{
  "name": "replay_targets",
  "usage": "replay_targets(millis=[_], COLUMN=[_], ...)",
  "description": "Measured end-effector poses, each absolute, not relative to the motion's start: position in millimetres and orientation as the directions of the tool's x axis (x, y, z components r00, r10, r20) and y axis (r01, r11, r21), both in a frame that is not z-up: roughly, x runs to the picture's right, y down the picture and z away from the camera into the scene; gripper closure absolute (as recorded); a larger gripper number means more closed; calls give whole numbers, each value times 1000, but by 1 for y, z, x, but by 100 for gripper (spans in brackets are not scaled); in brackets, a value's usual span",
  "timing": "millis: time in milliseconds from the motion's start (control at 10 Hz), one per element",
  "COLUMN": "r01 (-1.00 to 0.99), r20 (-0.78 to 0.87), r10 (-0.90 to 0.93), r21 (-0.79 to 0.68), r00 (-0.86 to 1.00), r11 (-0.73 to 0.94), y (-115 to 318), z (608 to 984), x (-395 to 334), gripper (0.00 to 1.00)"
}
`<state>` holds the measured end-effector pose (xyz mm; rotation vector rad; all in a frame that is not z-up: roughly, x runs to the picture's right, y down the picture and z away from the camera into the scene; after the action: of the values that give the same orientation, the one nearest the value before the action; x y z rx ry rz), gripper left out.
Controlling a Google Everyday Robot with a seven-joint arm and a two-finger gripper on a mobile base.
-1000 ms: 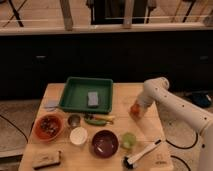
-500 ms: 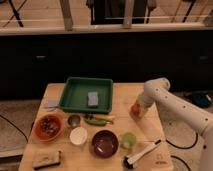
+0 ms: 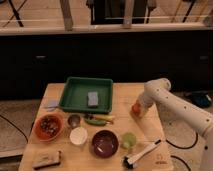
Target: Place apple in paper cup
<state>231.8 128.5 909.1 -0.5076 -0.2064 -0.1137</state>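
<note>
1. The robot's white arm (image 3: pixel 165 95) reaches in from the right and bends down over the right side of the wooden counter (image 3: pixel 120 95), seen from across the room.
2. The gripper (image 3: pixel 138 112) is nearly shut at the apple (image 3: pixel 134 107), a small red-orange fruit at the arm's lower end, low over the counter's right part (whether it rests on the wood or hangs just clear I cannot tell).
3. The white paper cup (image 3: pixel 78 135) stands upright near the front edge, well apart from the apple, with the maroon bowl (image 3: pixel 105 143) just beside it on its right.
4. A light green cup (image 3: pixel 129 140) stands right of the maroon bowl, nearly below the gripper, and a black-and-white brush (image 3: pixel 142 153) lies slantwise at the front right corner.
5. A green tray (image 3: pixel 75 97) holds a grey sponge (image 3: pixel 93 98) at the back of the counter.
6. An orange bowl (image 3: pixel 48 127) with dark contents sits at the left, a small metal cup (image 3: pixel 74 120) next to it.
</note>
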Motion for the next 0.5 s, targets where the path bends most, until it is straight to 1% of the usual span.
replay_targets(millis=[300, 500], r01=[150, 144], r20=[219, 216], r10=[-50, -44], r21=[-471, -469], r00=[974, 975], r11=[869, 871], y=[129, 128], z=[910, 911], x=[235, 238], gripper=[89, 87])
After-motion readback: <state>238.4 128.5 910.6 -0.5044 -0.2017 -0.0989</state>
